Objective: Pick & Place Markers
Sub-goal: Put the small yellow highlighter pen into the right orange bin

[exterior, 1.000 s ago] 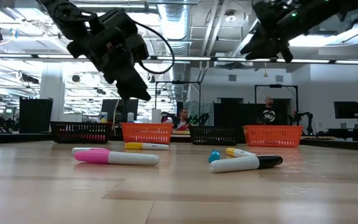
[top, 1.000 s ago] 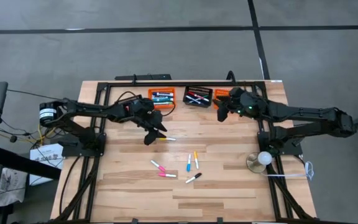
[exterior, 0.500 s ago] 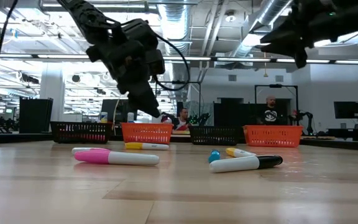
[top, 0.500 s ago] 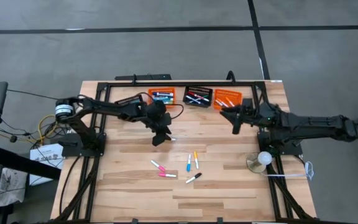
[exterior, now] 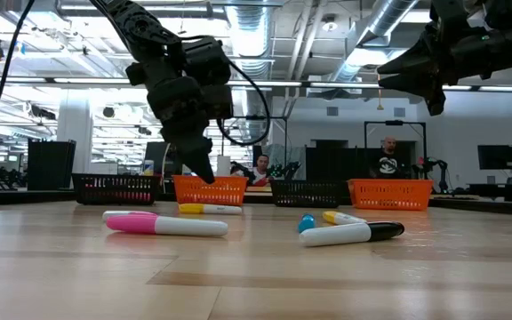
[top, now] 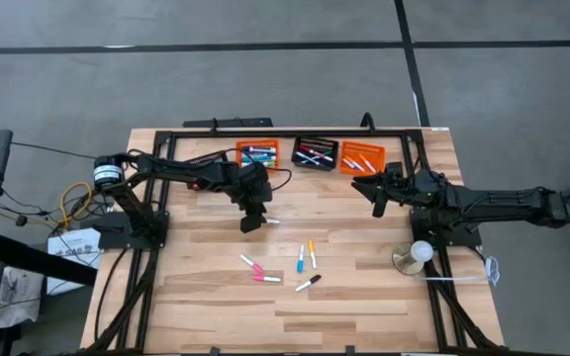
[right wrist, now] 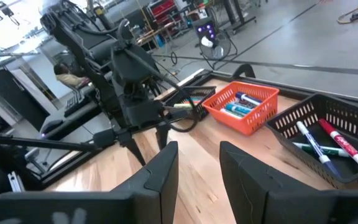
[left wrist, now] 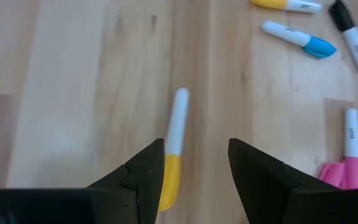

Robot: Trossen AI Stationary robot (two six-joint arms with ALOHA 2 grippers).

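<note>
A wooden counter point(top: 364, 297) carries two dark arms, four baskets point(top: 316, 152) along its far edge, and loose markers point(top: 305, 259) near its middle. The left claw point(left wrist: 194, 163), spread, hangs over a yellow marker point(left wrist: 173, 146) just beside it. The right claw point(right wrist: 197, 163), spread and empty, waits near the baskets. A good pickup likely means centring the barrel before closing. Behind lies a workshop with people.

Grey floor point(top: 265, 89) with dark seams, exposed ceiling ducts point(exterior: 389, 18), strip lights, 2 people point(exterior: 385, 160) behind.
</note>
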